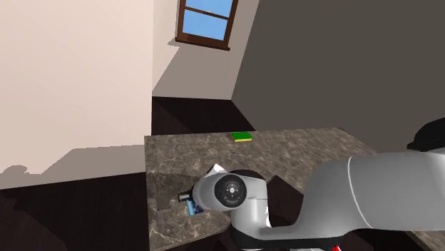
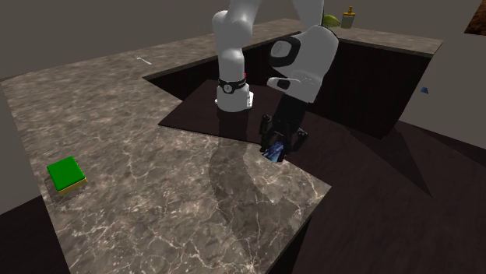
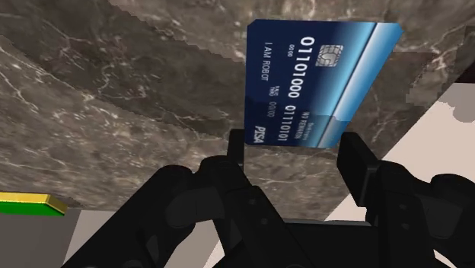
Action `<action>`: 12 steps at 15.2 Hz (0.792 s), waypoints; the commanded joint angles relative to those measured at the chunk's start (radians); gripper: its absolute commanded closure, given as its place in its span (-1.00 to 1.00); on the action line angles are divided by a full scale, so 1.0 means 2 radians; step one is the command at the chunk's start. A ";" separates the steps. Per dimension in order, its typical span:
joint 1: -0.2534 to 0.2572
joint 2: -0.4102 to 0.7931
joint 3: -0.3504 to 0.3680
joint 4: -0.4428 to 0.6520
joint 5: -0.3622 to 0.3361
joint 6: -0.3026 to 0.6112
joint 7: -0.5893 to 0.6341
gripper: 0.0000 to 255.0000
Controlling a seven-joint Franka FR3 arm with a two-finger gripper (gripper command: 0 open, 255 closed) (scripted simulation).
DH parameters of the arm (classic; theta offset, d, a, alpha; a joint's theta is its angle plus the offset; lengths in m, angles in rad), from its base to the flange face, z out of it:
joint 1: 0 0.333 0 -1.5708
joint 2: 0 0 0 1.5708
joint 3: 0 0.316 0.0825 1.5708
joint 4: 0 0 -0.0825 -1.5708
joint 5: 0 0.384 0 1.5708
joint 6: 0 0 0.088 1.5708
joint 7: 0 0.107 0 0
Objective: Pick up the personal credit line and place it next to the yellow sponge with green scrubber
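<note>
We see our black gripper [image 3: 295, 156] clamped on the blue credit card [image 3: 316, 80], well apart from the green-topped yellow sponge [image 2: 65, 173], over that sponge's marble counter [image 2: 195, 210].

Marbled brown counter [image 1: 299, 153], dark floor [image 1: 192, 114], pale walls [image 1: 71, 71], perhaps wood-framed window [image 1: 207, 21].

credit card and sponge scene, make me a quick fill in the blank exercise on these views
1. The pincer clasps a ____ credit card between its fingers.
2. The sponge on the marbled counter has a ____ top over a yellow base.
3. The name printed on the credit card reads I AM ____.
4. High on the wall in the shoulder view, blue shows through a brown-framed ____.

Missing words: blue; green; ROBOT; window
</note>
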 commanded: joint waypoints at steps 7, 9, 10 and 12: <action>-0.001 0.026 -0.088 -0.096 -0.028 0.094 -0.065 1.00; -0.015 0.033 -0.106 -0.115 -0.038 0.120 -0.086 1.00; -0.024 0.036 -0.114 -0.124 -0.044 0.134 -0.096 1.00; -0.047 0.044 -0.129 -0.140 -0.057 0.161 -0.119 1.00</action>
